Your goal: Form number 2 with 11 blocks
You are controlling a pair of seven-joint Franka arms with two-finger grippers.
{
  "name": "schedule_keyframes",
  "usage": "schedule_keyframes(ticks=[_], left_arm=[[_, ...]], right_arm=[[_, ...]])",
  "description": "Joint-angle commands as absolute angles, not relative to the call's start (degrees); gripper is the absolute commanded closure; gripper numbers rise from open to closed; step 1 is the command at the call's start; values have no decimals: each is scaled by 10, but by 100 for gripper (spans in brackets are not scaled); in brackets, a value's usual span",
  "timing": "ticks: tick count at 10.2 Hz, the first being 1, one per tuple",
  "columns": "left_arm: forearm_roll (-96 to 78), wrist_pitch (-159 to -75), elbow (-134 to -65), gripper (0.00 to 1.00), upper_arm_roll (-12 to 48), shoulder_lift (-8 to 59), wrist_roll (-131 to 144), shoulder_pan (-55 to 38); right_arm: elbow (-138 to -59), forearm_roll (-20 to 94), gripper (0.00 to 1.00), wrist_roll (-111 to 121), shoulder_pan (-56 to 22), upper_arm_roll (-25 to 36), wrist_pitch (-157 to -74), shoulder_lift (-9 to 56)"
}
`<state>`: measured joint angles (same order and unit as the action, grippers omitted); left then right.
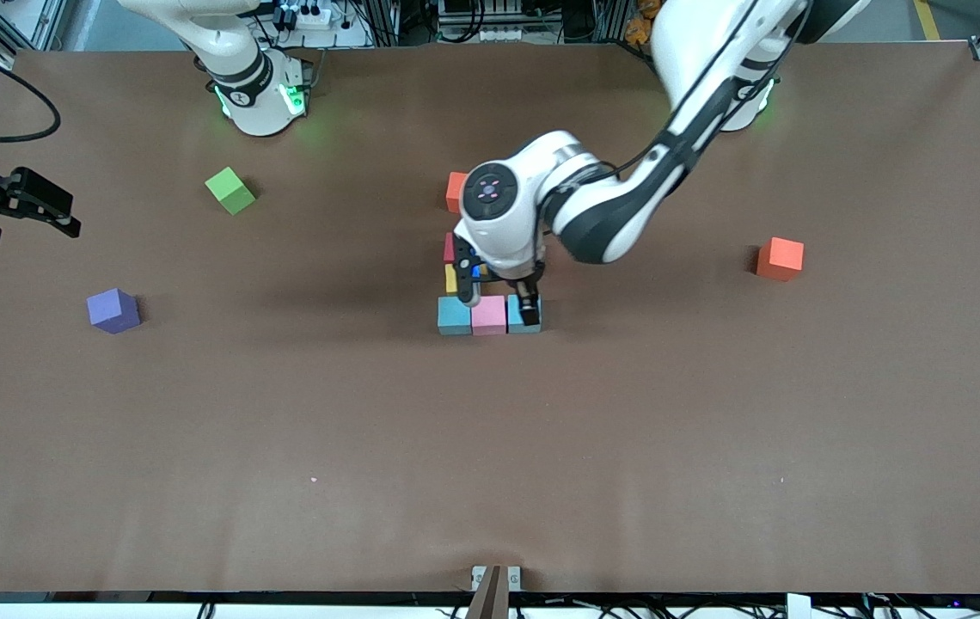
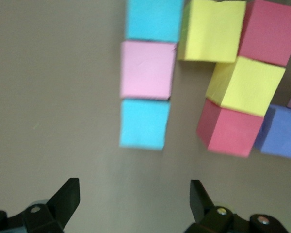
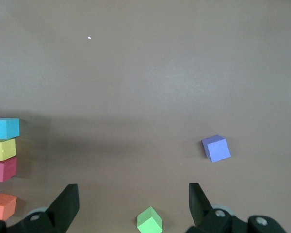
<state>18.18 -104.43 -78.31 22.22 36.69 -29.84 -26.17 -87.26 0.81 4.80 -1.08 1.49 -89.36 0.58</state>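
Front view: left gripper [image 1: 498, 299] open-jawed over blocks [image 1: 488, 315]; right gripper [image 1: 21, 206] waits.

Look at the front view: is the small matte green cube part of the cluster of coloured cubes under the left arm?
No, the green cube sits alone on the brown table, toward the right arm's end, apart from the cluster.

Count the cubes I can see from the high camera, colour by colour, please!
Light blue cubes: 2
Pink cube: 1
Yellow cube: 1
Red cube: 1
Orange cubes: 2
Purple cube: 1
Green cube: 1
Total: 9 showing; the left arm hides more in the group.
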Motion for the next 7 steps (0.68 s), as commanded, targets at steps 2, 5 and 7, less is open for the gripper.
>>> schedule_keyframes(ticks=[2,5,7], left_arm=[[142,-1008,-798,0,223,270,-271,-159],[123,-972,-796,0,221,215,-172,-70],[121,-945,-795,0,219,187,-128,-34]], right_arm=[[-854,-2,0,38,-7,11,-897,15],[-836,1,0,38,-13,7,-863,18],[-825,1,0,38,-11,10,-863,17]])
